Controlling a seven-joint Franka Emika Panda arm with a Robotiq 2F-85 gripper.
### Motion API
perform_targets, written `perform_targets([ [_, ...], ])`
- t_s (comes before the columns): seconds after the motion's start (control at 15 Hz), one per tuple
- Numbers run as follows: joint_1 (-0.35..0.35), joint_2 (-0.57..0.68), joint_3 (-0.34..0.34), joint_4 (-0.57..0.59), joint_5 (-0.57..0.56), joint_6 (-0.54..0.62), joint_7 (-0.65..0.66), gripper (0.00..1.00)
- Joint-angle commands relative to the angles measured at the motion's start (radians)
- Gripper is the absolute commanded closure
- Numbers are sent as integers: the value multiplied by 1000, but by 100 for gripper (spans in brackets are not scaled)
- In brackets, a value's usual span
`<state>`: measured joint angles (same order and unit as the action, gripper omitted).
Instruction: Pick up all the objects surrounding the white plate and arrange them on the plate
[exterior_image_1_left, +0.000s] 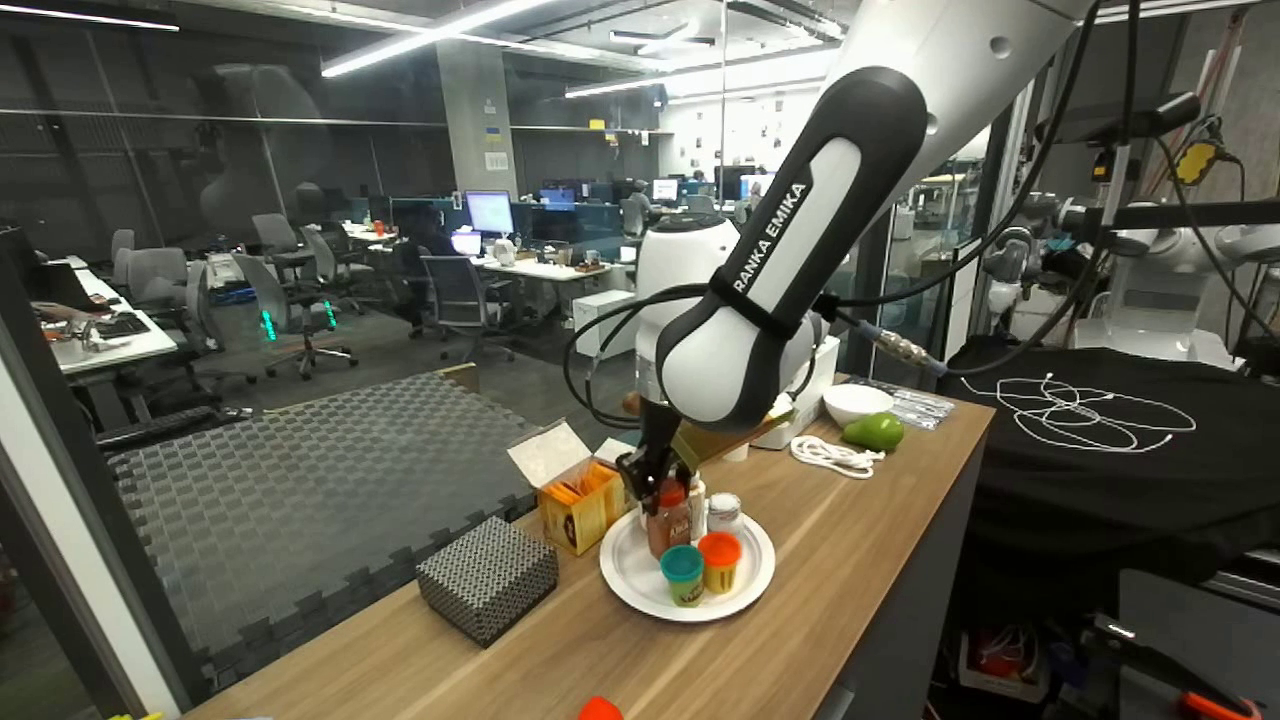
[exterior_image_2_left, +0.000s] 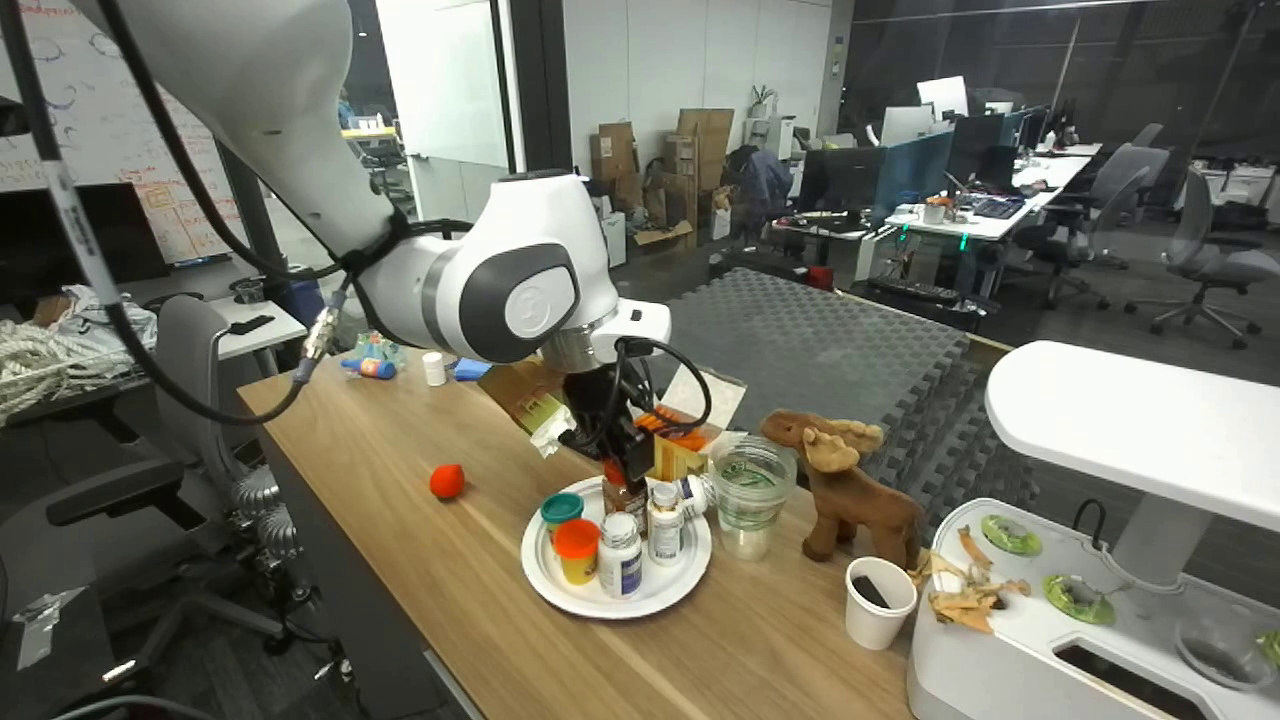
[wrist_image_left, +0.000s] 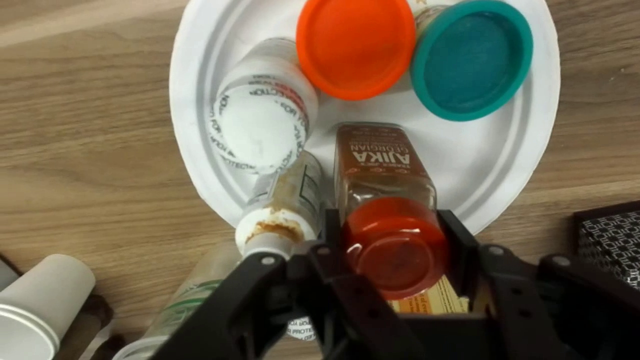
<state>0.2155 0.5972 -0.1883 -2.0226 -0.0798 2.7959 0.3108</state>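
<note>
At lower left in the wrist view, a paper cup (wrist_image_left: 55, 285) and a glass jar (wrist_image_left: 195, 295) stand off the white plate (wrist_image_left: 465, 155), which fills the upper middle of the frame. On the plate's left side, a white bottle (wrist_image_left: 260, 130) and, below it, a stained-cap bottle (wrist_image_left: 280, 215) look done. Toward bottom centre shows the top of a third bottle (wrist_image_left: 300, 328), apparently off the plate and, I judge, left to do. At upper centre, an orange-lidded cup (wrist_image_left: 356, 47) sits in place. Below it, my gripper (wrist_image_left: 392, 235) pinches the red-capped bottle (wrist_image_left: 382, 155) by its cap over the plate; I cannot tell whether its base bears weight, and letting go is likely next. At upper right, a teal-lidded cup (wrist_image_left: 472, 60) is on board; a patterned block (wrist_image_left: 612, 245) stands off the plate at the right edge.
</note>
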Motion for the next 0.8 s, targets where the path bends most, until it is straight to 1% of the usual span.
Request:
perform_targets([
  [0.0, -17, -1, 4, -22, -9, 15, -6, 76],
  [0.13, -17, -5, 0, -31, -13, 15, -9, 76],
  [0.4, -33, -12, 13, -52, -9, 16, -29, 76],
  [0.47, -34, -10, 15, -54, -8, 16, -30, 44],
  [0.53, -42, -11, 23, -55, -5, 15, -39, 26],
  [0.6, -47, -10, 29, -60, -1, 12, -46, 21],
  [0.73, -64, -7, 46, -72, 7, 5, -65, 5],
])
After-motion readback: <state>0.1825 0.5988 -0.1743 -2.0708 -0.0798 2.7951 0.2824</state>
